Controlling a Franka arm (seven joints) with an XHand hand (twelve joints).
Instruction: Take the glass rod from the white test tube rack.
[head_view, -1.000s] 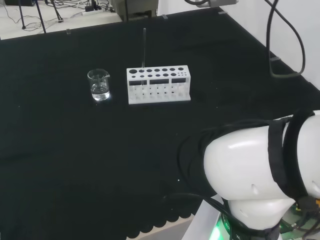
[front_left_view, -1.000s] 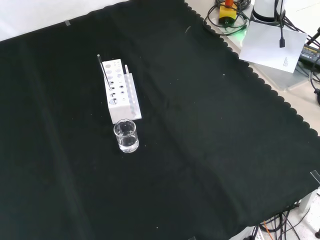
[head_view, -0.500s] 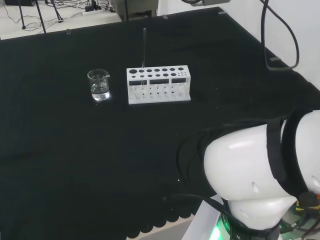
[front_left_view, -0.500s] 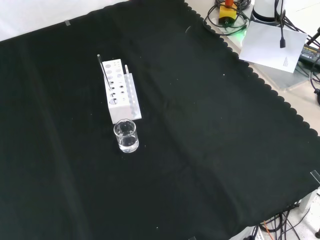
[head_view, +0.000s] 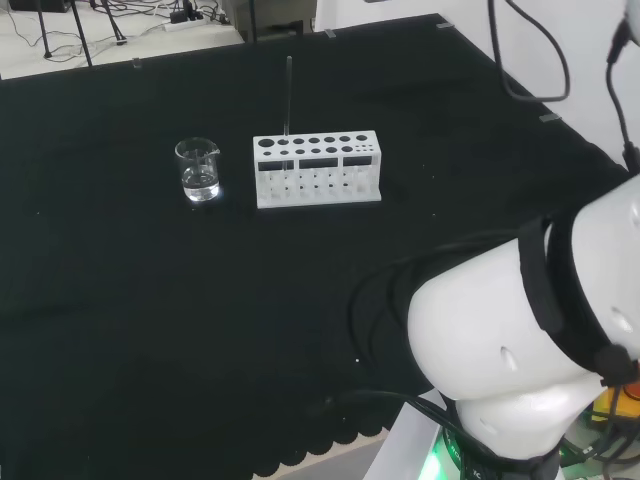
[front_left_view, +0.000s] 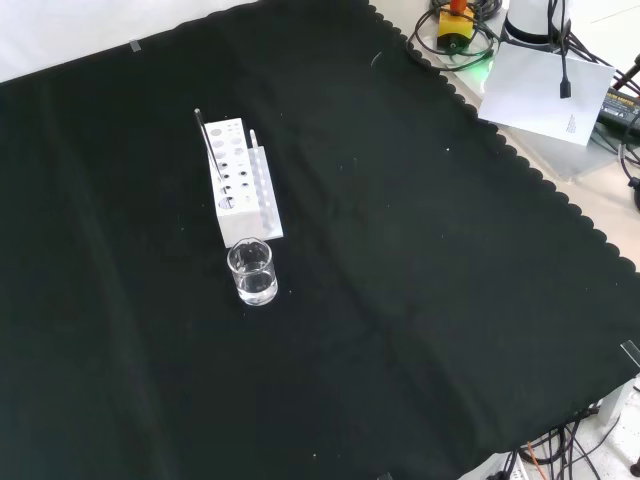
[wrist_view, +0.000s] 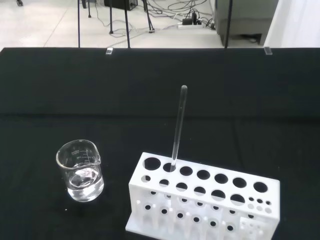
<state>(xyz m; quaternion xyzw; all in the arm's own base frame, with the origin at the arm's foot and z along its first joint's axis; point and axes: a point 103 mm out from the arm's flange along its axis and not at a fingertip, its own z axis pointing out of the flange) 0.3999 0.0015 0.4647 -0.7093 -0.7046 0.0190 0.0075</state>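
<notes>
Glass rod (wrist_view: 178, 127) stands upright in a hole of the back row near one end of the white test tube rack (wrist_view: 202, 200), its top rising well above the rack. In the head view the rod (head_view: 288, 95) sits at the rack's (head_view: 317, 168) left end, and a small glass beaker (head_view: 198, 169) holding a little clear liquid stands just beside the rack, to its left. In the front view the beaker (front_left_view: 251, 271) is nearer the camera than the rack (front_left_view: 240, 192). All of this rests on a black cloth (front_left_view: 420, 300) with a scalloped edge. Beyond the bench lie a pale floor, cables (wrist_view: 185, 10) and thin dark stand legs (wrist_view: 78, 22). Whether the hand's fingers are straight or curled cannot be told.
</notes>
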